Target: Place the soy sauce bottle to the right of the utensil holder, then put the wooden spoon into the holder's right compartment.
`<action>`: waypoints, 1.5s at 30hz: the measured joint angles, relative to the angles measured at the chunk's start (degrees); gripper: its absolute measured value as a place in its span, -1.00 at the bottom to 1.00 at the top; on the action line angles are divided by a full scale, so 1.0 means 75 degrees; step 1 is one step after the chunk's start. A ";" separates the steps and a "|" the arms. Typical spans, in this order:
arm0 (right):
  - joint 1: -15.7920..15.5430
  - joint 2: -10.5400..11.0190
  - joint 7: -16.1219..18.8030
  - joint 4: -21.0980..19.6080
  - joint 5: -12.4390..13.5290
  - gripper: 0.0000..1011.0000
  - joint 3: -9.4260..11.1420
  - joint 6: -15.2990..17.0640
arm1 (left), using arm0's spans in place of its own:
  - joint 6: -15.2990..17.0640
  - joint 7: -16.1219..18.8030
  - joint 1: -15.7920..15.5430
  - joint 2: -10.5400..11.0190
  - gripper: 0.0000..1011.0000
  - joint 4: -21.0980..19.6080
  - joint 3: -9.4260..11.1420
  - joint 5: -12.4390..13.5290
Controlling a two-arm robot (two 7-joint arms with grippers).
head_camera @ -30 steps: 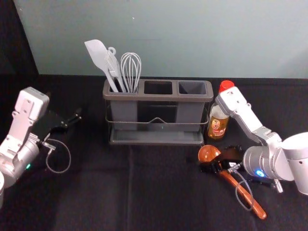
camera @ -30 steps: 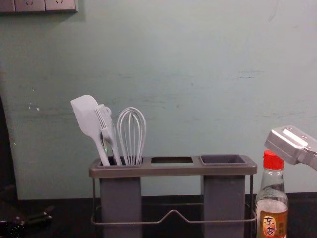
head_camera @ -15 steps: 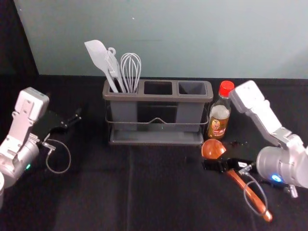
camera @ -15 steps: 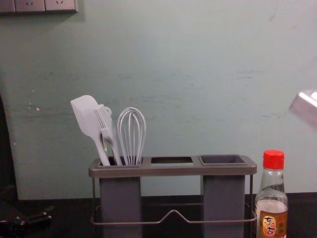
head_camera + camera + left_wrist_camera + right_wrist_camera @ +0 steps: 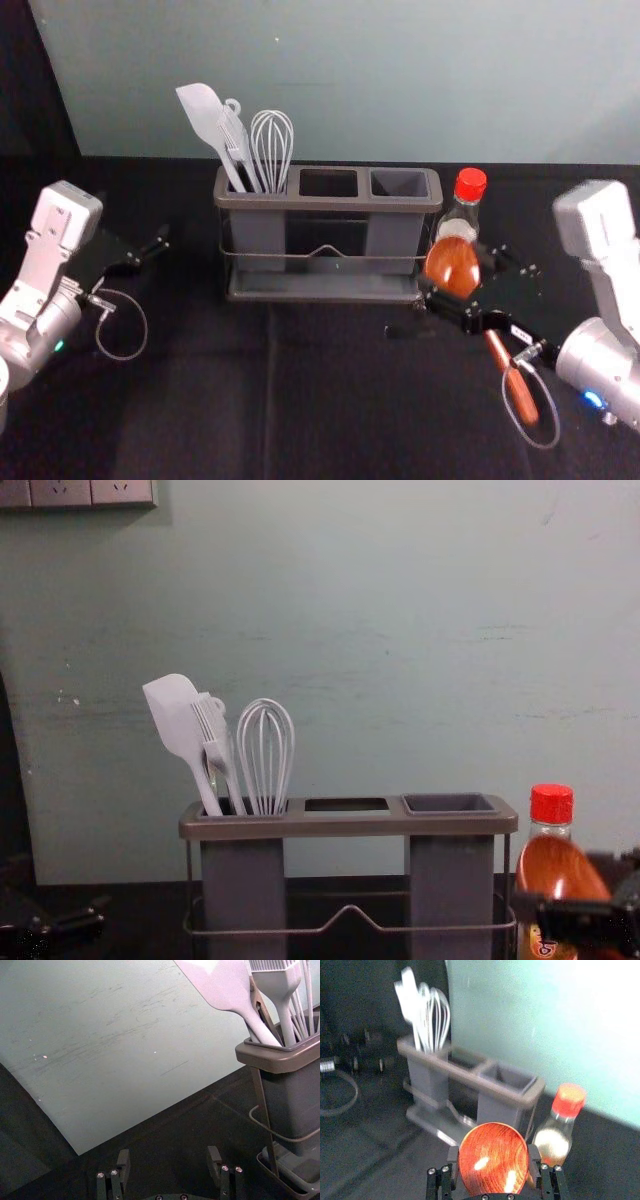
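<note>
right gripper [image 5: 462, 285] pinches wooden spoon [image 5: 452, 262], near side of soy sauce bottle [image 5: 470, 188], right of holder [image 5: 323, 201]; left gripper [image 5: 150, 249] parked left, spread.

The wooden spoon [image 5: 520, 392] has been lifted off the bench [image 5: 300, 400] by the right gripper [image 5: 459, 277]. Its bowl [image 5: 452, 264] has been brought up in front of the soy sauce bottle [image 5: 464, 214], whose label is now partly covered.
</note>
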 joint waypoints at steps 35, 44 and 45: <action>-0.0280 -0.0113 0.0000 0.0849 0.0370 0.66 -0.0040 -0.3186 | 0.0000 0.0000 0.0000 0.0000 0.99 0.0000 0.0000 0.0000; -0.0280 -0.0118 0.0002 0.0843 0.0374 0.65 -0.0033 -0.3185 | 0.0000 0.0000 0.0000 0.0000 0.99 0.0000 0.0000 0.0000; -0.0280 -0.0118 0.0002 0.0843 0.0374 0.65 -0.0032 -0.3185 | 0.0000 0.0000 0.0000 0.0000 0.99 0.0000 0.0000 0.0000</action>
